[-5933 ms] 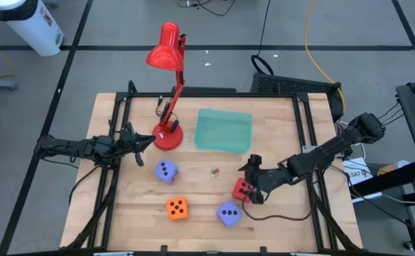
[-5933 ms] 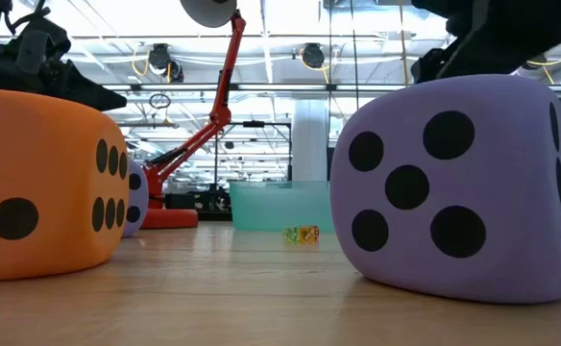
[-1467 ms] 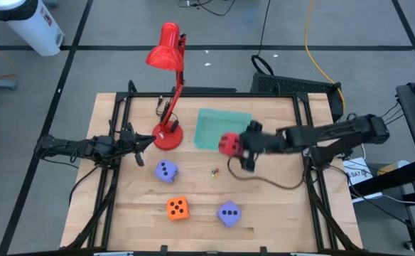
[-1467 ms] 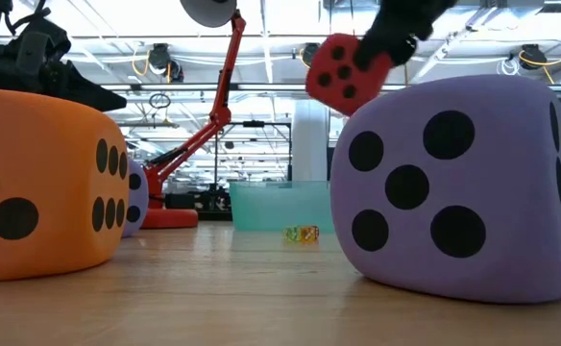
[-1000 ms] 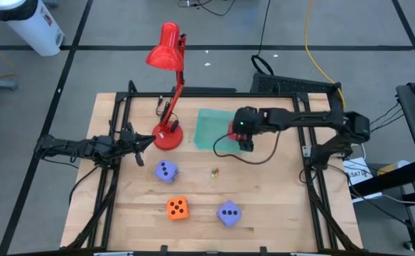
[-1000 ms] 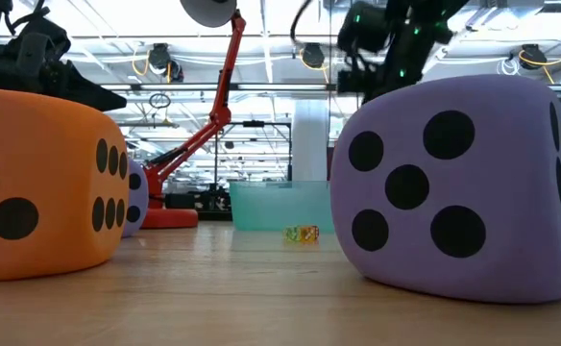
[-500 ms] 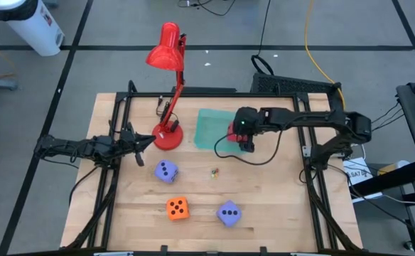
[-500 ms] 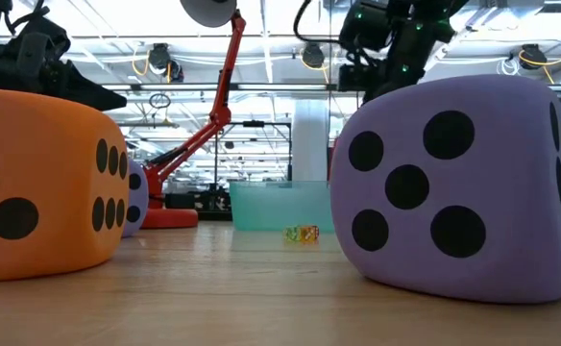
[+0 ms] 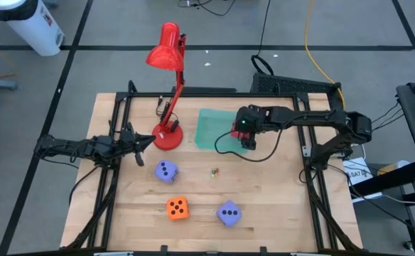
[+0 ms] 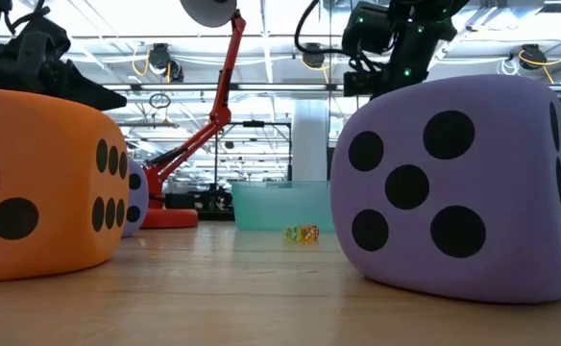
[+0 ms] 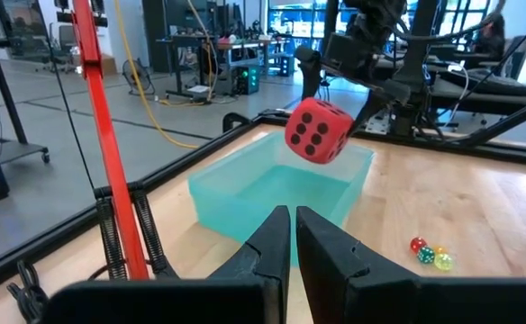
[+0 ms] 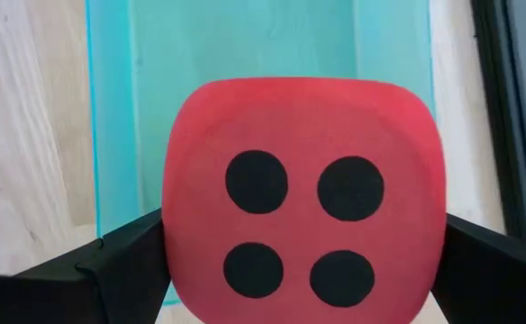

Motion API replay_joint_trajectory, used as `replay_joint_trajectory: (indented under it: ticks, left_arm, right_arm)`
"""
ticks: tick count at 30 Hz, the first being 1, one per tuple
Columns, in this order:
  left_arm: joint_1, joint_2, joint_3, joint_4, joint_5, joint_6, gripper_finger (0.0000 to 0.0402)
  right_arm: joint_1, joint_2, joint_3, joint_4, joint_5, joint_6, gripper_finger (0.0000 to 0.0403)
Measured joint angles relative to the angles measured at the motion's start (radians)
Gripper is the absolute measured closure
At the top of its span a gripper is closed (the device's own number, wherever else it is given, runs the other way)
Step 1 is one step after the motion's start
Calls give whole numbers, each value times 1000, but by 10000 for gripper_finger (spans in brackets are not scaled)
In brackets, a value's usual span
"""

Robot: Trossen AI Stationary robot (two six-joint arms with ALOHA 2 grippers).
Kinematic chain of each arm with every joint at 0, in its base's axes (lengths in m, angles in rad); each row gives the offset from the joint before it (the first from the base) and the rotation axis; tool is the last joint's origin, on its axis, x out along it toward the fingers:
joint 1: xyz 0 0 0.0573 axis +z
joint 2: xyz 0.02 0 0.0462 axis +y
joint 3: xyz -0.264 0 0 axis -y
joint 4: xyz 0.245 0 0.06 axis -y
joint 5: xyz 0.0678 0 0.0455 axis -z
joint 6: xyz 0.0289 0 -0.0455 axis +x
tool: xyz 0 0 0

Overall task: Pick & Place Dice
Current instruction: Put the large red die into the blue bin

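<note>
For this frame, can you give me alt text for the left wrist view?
A red die hangs above a teal tray under the right gripper, six pips facing the camera. A red lamp arm crosses the foreground; four tiny coloured dice lie on the wooden table.
</note>
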Motion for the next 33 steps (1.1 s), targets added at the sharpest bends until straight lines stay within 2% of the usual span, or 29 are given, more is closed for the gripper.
replay_joint_trajectory:
  ticks: [7,12,15,22,25,28,33]
  left_arm:
    - [0,43,2,56,73,18,372]
    - [0,192,93,106,145,17,396]
    - [1,354,149,161,145,31,398]
    - [63,792,332,453,147,136,399]
    - [112,966,430,501,210,170,399]
    - [160,1121,524,534,292,181,399]
    - [230,1347,667,565,432,175,400]
  right_arm:
    - [1,-1,0,7,-51,-14,3]
    - [3,-7,0,-2,-50,-49,3]
    - [7,-7,0,-1,-52,-81,3]
    - [11,-7,0,16,-53,-114,3]
    - [11,-7,0,26,-54,-115,3]
    - [11,-7,0,39,-99,-119,3]
    - [11,-15,0,52,-107,-124,3]
